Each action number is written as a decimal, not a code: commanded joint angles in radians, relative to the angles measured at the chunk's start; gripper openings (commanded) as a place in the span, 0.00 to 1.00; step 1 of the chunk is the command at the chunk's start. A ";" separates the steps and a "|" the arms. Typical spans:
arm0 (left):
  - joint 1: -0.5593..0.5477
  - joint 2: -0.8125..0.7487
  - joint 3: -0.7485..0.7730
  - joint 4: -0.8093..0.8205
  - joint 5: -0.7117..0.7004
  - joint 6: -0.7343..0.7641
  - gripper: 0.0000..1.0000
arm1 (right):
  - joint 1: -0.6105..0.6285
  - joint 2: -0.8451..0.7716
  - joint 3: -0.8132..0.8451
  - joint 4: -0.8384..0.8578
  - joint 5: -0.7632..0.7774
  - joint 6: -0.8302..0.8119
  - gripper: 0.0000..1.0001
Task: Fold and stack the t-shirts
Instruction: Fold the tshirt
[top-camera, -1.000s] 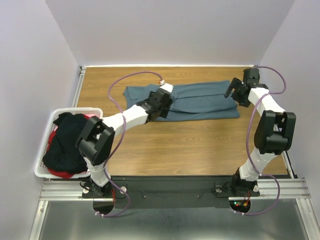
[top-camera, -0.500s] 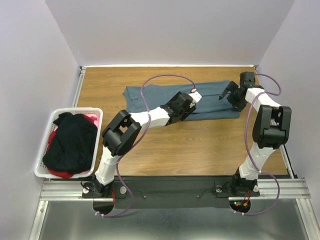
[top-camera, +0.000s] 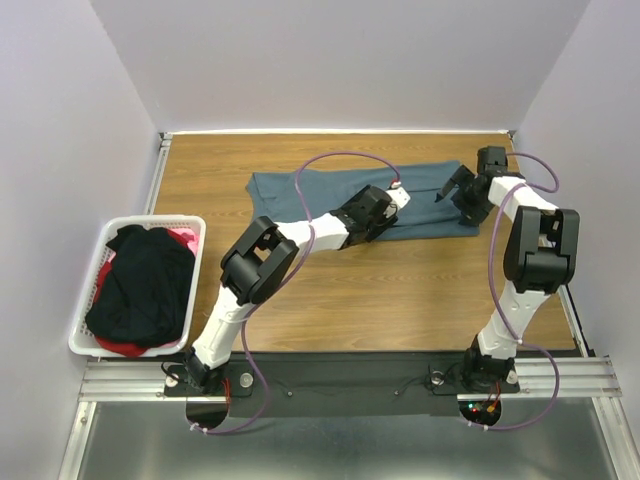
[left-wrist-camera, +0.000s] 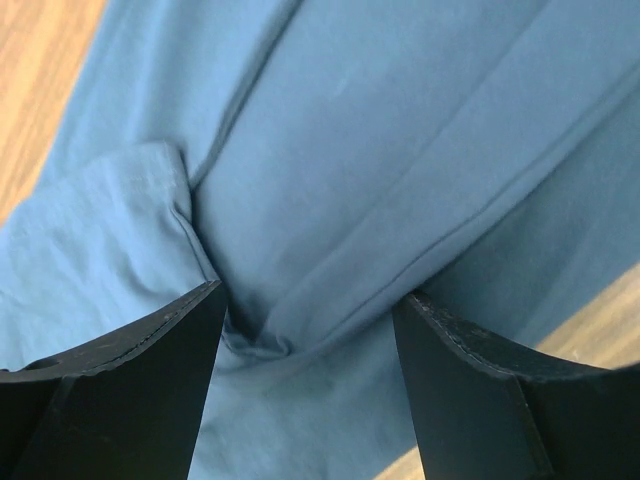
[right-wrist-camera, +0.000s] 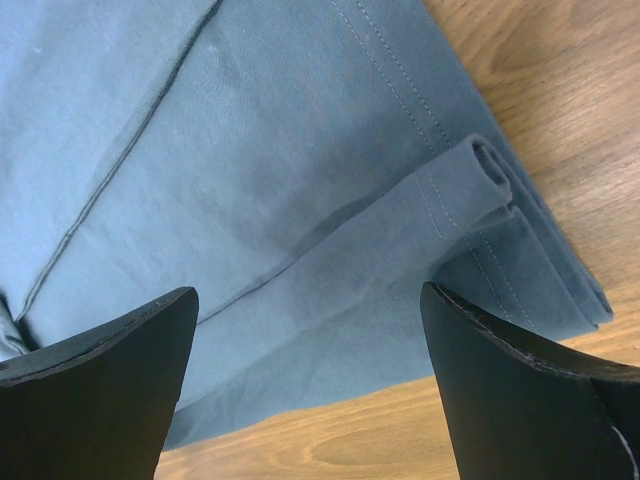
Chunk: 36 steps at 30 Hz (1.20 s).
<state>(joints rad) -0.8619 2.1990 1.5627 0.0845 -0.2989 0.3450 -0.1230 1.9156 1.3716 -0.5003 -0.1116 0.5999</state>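
The slate blue-grey t-shirt (top-camera: 300, 190) lies folded into a long band across the far half of the table. My left gripper (top-camera: 385, 207) is open, low over the band's near edge right of its middle. In the left wrist view (left-wrist-camera: 310, 330) a small pucker of cloth (left-wrist-camera: 255, 335) sits between the fingers. My right gripper (top-camera: 455, 190) is open over the shirt's right end. In the right wrist view (right-wrist-camera: 310, 310) it straddles the near edge, beside the folded hem corner (right-wrist-camera: 480, 175). A black t-shirt (top-camera: 145, 285) and a red-pink one (top-camera: 184, 237) lie in the basket.
The white lattice basket (top-camera: 150, 221) stands at the table's left edge. The wooden table (top-camera: 400, 290) shows bare in front of the shirt. Grey walls close in the back and both sides. Purple cables loop above both arms.
My left arm has stretched right along the blue shirt, from its middle left to right of centre. My right gripper has shifted slightly left over the shirt's right end.
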 joint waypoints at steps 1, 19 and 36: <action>0.001 0.011 0.065 0.037 -0.026 0.019 0.79 | 0.000 0.011 0.021 0.034 -0.008 0.018 0.98; 0.064 0.011 0.122 0.020 0.027 -0.052 0.77 | 0.000 0.079 0.125 0.060 -0.011 0.052 0.98; 0.161 -0.091 0.176 -0.058 0.021 -0.337 0.77 | -0.001 0.022 0.187 0.071 -0.039 -0.018 0.96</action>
<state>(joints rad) -0.7387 2.2494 1.7367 0.0547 -0.2588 0.1772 -0.1230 2.0186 1.5665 -0.4599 -0.1257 0.6323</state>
